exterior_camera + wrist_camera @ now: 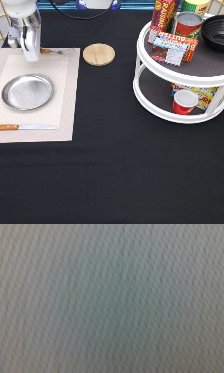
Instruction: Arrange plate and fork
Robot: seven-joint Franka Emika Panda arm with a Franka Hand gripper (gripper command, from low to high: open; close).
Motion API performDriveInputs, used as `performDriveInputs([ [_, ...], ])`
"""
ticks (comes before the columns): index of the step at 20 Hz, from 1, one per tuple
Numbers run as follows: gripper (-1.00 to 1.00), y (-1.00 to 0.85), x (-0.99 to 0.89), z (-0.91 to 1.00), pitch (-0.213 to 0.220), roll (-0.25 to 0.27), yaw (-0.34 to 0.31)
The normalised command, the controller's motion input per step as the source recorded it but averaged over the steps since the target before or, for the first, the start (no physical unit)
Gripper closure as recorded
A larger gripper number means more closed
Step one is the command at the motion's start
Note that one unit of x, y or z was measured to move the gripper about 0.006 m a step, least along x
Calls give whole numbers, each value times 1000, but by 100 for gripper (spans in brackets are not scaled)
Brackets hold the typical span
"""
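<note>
The silver plate [27, 92] lies on the beige placemat [62, 100] at the exterior view's left. The fork [52, 51], with a brown-orange handle and short metal tines, is seen along the mat's top edge, its handle end hidden behind my gripper [31, 56]. The gripper is low over the mat's top left part, above the plate in the picture. I cannot tell whether it touches the fork. The wrist view shows only the placemat's weave [112, 298] from very close.
A wooden-handled knife [25, 127] lies on the mat below the plate. A round wooden coaster [98, 54] sits on the black table just right of the mat. A white two-tier turntable rack [150, 95] with cans, boxes and a red cup stands at the right.
</note>
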Motion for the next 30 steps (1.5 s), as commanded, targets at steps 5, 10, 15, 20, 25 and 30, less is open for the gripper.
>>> performDriveInputs([
  [5,100,-576,243,-50,0,1,-14],
  [10,100,-153,-75,-21,6,-10,-94],
  [15,100,0,-77,0,0,-2,-46],
  [20,100,0,-196,-21,0,-7,-60],
  [25,100,0,-435,-119,-2,-6,-32],
  [30,100,0,-403,-123,0,-2,-15],
])
